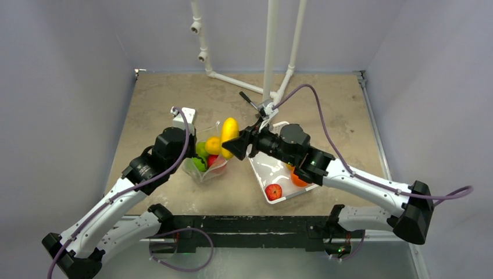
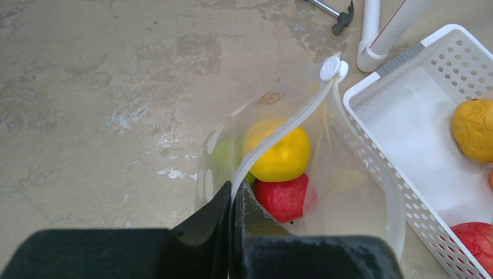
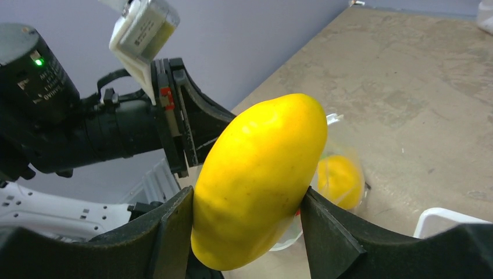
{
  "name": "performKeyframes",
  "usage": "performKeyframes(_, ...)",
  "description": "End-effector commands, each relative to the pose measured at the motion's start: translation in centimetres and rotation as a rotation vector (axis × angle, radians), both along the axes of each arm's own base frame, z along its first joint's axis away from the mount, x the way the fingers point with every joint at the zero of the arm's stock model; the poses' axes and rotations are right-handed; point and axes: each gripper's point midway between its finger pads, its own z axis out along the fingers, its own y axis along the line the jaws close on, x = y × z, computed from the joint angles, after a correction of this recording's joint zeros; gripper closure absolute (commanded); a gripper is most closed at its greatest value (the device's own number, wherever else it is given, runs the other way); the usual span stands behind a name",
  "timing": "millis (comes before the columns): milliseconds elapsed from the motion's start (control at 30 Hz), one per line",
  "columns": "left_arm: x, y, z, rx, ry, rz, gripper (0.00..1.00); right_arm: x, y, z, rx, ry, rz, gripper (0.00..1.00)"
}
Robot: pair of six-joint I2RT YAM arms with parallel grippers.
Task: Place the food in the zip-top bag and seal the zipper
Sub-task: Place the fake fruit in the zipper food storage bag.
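- The white tray is sitting nearest the arm bases, right of centre. A red apple and an orange are lying in it, the orange partly hidden under the right arm.
- The left gripper is clenching the zipper, its fingers pressed together with the strip pinched between them at the near end of the mouth.
- The zip-top bag is lying on the tan table just beside the tray's left wall, with its mouth gaping.
- Inside the bag, a yellow fruit is resting above a red fruit, and a green piece is showing through the left wall.
- The right gripper is grasping a long yellow fruit across its middle, jaws standing wide around it. It is holding the fruit off the table near the bag's mouth.
- A white pipe stand is rising at the far side.
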Motion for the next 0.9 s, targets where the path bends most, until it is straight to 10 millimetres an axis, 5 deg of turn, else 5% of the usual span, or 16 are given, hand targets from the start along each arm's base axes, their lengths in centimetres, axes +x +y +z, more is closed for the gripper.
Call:
performKeyframes(0, 0.5, -0.2, 1.0, -0.034, -0.040, 0.008, 1.00, -1.1, 2.4, 2.3, 0.032, -0.062, 0.081, 1.00)
performKeyframes(533, 0.5, -0.3, 1.2, -0.052, -0.044, 0.007, 1.00, -0.9, 8.3, -2.0, -0.017, 0.058, 0.158, 1.00)
performKeyframes(867, 0.4, -0.4, 1.4, -0.066, -0.053, 0.002, 1.00, 1.8, 9.0, -5.3, -0.067, 0.193, 0.011, 1.00)
